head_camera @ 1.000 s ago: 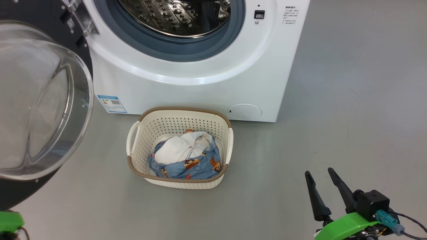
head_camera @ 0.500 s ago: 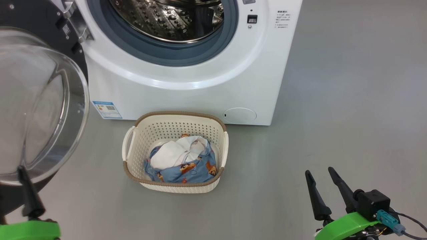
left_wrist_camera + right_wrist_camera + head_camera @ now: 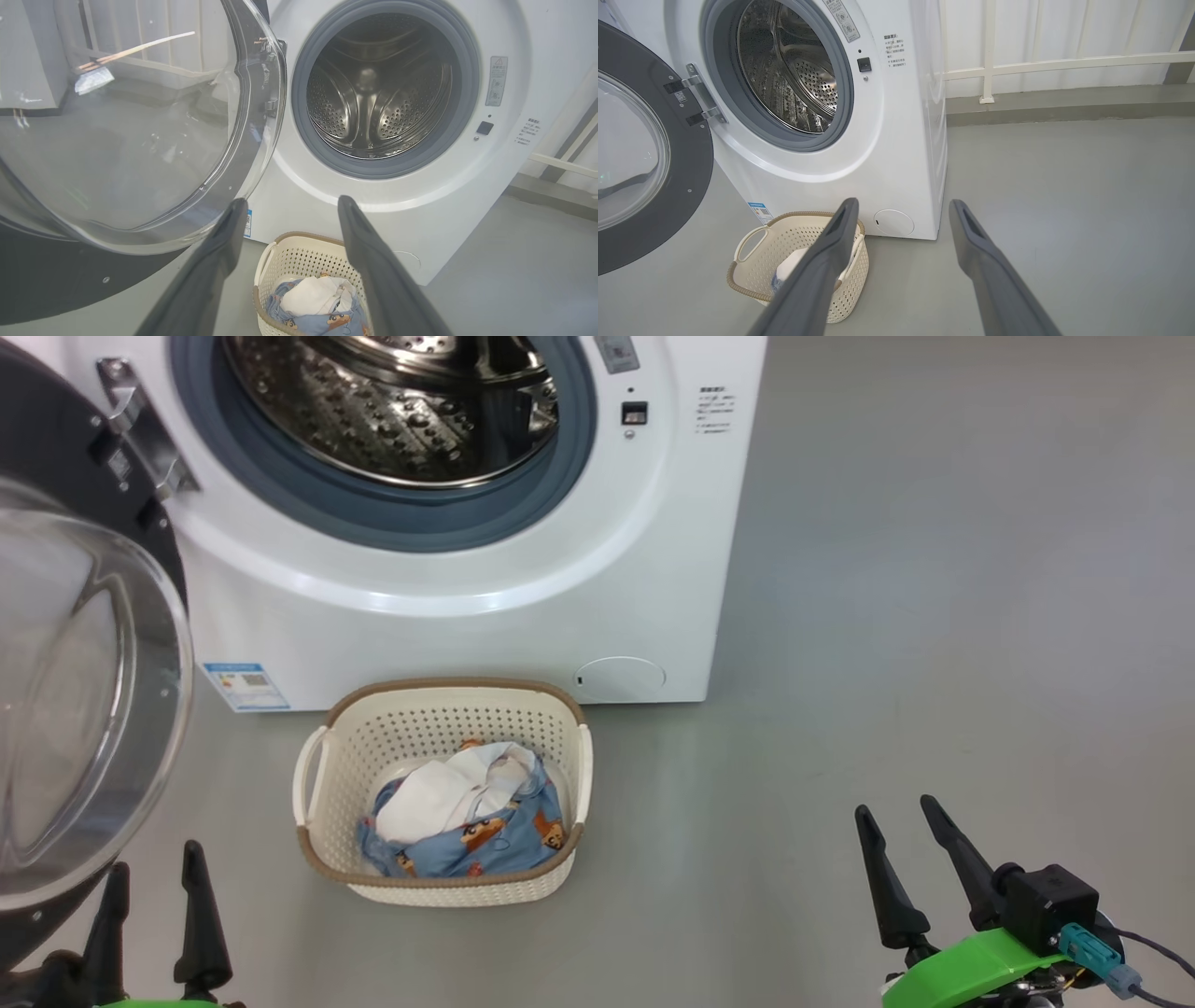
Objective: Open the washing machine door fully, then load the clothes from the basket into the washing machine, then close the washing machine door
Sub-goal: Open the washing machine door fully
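The white washing machine (image 3: 523, 635) stands with its steel drum (image 3: 401, 401) exposed. Its door (image 3: 84, 709), black-rimmed with a clear glass bowl, hangs swung out to the left; the left wrist view has the door (image 3: 131, 121) close beside my fingers. On the floor in front sits the cream basket (image 3: 439, 887), holding the clothes (image 3: 462, 817): blue bear-print fabric under a white garment. My left gripper (image 3: 154, 859) is open at the lower left, below the door and left of the basket, holding nothing. Over at the lower right, my right gripper (image 3: 894, 805) is open and empty.
Grey floor (image 3: 934, 616) spreads wide to the right of the machine. A white railing (image 3: 1041, 60) and a low kerb run behind it in the right wrist view. The open door overhangs the floor at the left.
The camera has swung, shifting machine and basket leftward and downward in the picture. My left gripper has come up into the head view, both fingers showing apart. The right gripper stays put.
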